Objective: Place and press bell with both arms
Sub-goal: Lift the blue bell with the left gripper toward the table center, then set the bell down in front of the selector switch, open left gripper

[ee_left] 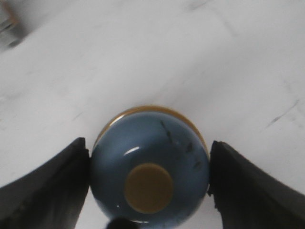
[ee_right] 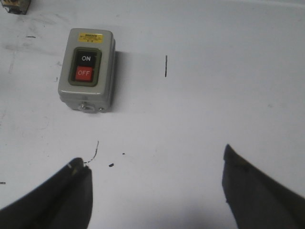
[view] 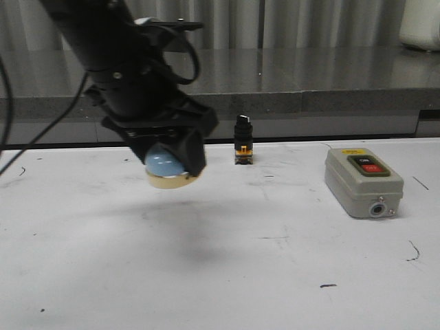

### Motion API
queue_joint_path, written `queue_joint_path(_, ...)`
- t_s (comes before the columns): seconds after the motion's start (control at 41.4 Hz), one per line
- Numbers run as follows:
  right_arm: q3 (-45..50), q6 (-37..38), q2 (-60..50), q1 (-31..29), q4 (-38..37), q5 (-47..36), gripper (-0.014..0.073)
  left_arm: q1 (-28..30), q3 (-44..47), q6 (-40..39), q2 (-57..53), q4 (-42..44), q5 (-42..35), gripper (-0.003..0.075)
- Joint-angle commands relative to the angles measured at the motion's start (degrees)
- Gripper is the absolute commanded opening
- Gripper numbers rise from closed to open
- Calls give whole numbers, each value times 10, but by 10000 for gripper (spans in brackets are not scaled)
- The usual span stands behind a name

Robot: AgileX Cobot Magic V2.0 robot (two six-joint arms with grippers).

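Note:
The bell [view: 165,168] has a light blue dome and a cream base. My left gripper [view: 168,161] is shut on its dome and holds it in the air above the white table, left of centre in the front view. In the left wrist view the bell [ee_left: 150,164] fills the space between the two black fingers [ee_left: 52,186], its cream knob facing the camera. My right gripper [ee_right: 155,164] is open and empty above bare table. The right arm does not show in the front view.
A grey switch box [view: 363,182] with a black and a red button lies at the right; the right wrist view [ee_right: 87,69] shows it ahead of the open fingers. A small black push button unit [view: 242,141] stands at the back centre. A raised grey ledge [view: 275,82] runs behind the table.

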Motion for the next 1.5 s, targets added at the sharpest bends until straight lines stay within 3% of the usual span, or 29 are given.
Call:
queue_joint_path(0.0,-20,-5,-1,-2,-2,-35,580,-28,-70,-4,15,-4,2,373)
queue_joint_path(0.314,-20,-5,-1,-2,-2,-35,580,-48,-183,-4,113,-4,40,373)
queue_joint_path(0.507,-20,-5,-1,-2,-2,-35,580,-48,-203,-4,140,4,52,386)
queue_joint_path(0.724,-20,-5,-1,-2,-2,-35,580,-48,-203,-4,141,4,59,550)
queue_joint_path(0.845,-20,-5,-1,-2,-2,-35,580,-48,-205,-4,136,4,63,557)
queue_joint_path(1.062,-20,-5,-1,-2,-2,-35,580,-46,-187,-19,60,0,91,555)
queue_joint_path(1.472,-20,-5,-1,-2,-2,-35,580,-23,25,-36,-215,-2,25,556)
